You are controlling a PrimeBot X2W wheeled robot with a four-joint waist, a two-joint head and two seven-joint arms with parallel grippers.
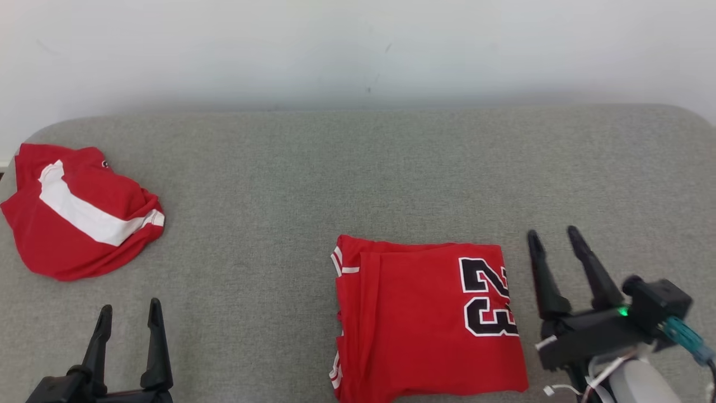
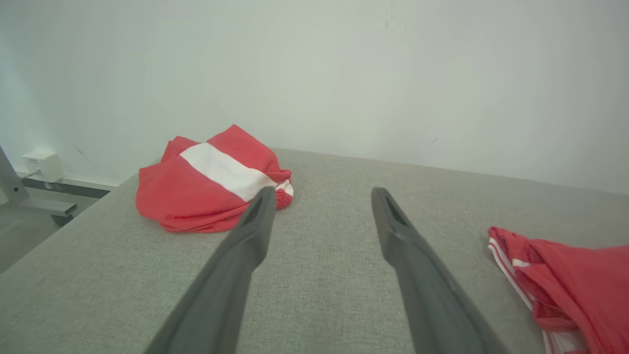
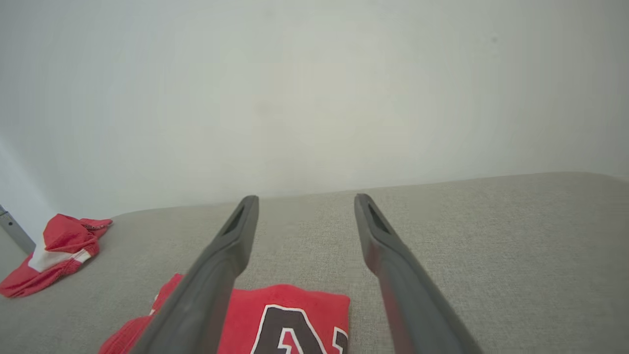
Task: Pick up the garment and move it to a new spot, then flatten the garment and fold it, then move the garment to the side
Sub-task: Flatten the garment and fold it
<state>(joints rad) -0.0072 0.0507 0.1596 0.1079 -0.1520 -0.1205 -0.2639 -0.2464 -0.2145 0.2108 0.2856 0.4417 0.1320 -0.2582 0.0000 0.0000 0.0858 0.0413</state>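
The garment (image 1: 414,319), a red jersey with a black "23", lies folded in a neat rectangle on the grey surface (image 1: 347,168), low and right of centre. Its edge shows in the left wrist view (image 2: 565,280) and its number in the right wrist view (image 3: 275,319). My right gripper (image 1: 554,235) stands open just right of the garment, apart from it, nothing between its fingers (image 3: 304,199). My left gripper (image 1: 130,307) stands open at the lower left, well clear of the garment, also holding nothing (image 2: 322,191).
A second red garment with a white band (image 1: 78,210) lies crumpled at the far left edge of the surface, also in the left wrist view (image 2: 211,179) and right wrist view (image 3: 54,250). A pale wall (image 1: 358,50) stands behind. Bare grey cloth lies between the two garments.
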